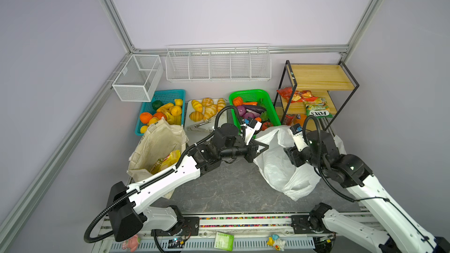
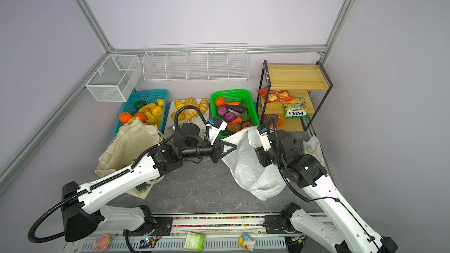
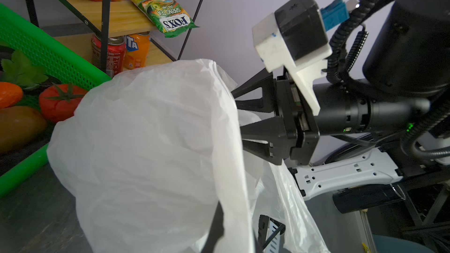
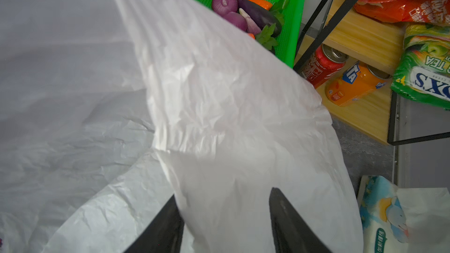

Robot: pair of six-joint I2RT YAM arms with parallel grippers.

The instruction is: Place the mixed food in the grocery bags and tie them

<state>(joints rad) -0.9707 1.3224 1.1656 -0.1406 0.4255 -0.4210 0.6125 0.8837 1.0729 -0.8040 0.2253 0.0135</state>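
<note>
The white plastic bag (image 1: 277, 166) (image 2: 248, 171) stands open at centre right of the table. My left gripper (image 1: 267, 147) (image 2: 235, 147) is shut on its left rim; in the left wrist view the film (image 3: 146, 142) covers all but one dark finger (image 3: 216, 227). My right gripper (image 4: 224, 205) (image 3: 237, 116) is open at the opposite rim, with loose film (image 4: 219, 118) draped between its spread fingers. The cream canvas tote (image 1: 158, 142) (image 2: 129, 142) stands at left with yellow packets (image 1: 168, 160) inside. A tomato (image 3: 60, 101), potato (image 3: 19, 125), carrot (image 2: 235, 120) and purple onion (image 1: 241, 111) lie in the green basket (image 1: 270, 108).
A blue basket (image 1: 168, 91) of fruit and a white tray (image 1: 187, 122) of croissants sit behind the tote. The wooden shelf (image 1: 316, 76) at right holds a red packet (image 1: 292, 94), a FOX'S packet (image 1: 317, 108) and cans (image 4: 323, 66). A small printed packet (image 2: 309, 147) lies behind my right arm.
</note>
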